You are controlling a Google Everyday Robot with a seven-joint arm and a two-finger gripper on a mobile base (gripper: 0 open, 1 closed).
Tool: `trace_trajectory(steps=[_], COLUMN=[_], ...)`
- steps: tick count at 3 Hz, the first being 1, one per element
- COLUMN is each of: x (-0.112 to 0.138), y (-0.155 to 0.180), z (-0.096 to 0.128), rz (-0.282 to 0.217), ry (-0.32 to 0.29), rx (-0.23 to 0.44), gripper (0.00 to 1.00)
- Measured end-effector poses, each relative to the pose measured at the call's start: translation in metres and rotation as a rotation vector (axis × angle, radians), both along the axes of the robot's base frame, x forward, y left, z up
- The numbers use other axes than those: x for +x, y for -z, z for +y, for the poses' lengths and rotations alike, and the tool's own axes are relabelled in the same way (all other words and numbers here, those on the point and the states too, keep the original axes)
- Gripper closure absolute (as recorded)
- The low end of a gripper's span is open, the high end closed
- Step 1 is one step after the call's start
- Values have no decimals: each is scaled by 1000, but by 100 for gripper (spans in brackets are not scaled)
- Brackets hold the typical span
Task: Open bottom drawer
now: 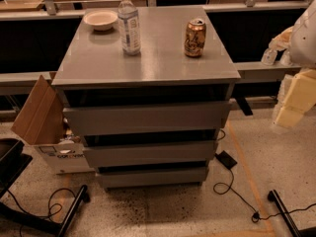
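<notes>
A grey cabinet (148,63) with three handleless drawer fronts stands in the middle of the camera view. The bottom drawer (153,176) is the lowest and smallest-looking front, just above the floor, and it looks closed, with a dark gap above it. The mid-sized front (150,153) and the widest top front (147,116) sit above it. My arm shows at the right edge, and its pale yellowish end, the gripper (292,105), hangs to the right of the cabinet at about top-drawer height, well apart from the bottom drawer.
On the cabinet top stand a water bottle (129,23), a white bowl (100,19) and a brown can (195,37). An open cardboard box (44,127) sits at the left. Black cables (232,184) and chair legs (64,216) lie on the floor.
</notes>
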State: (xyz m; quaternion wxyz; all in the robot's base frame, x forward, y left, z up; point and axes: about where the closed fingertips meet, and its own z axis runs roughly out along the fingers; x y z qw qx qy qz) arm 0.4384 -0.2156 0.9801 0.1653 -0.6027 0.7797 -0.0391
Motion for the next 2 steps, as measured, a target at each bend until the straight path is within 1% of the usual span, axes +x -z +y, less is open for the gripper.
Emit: trace_trajectory(steps=[1,2], x=[0,-7], y=[0,27], z=[0,2], rz=[0,7], ry=[0,0], rx=[0,22], gripper=[0,0])
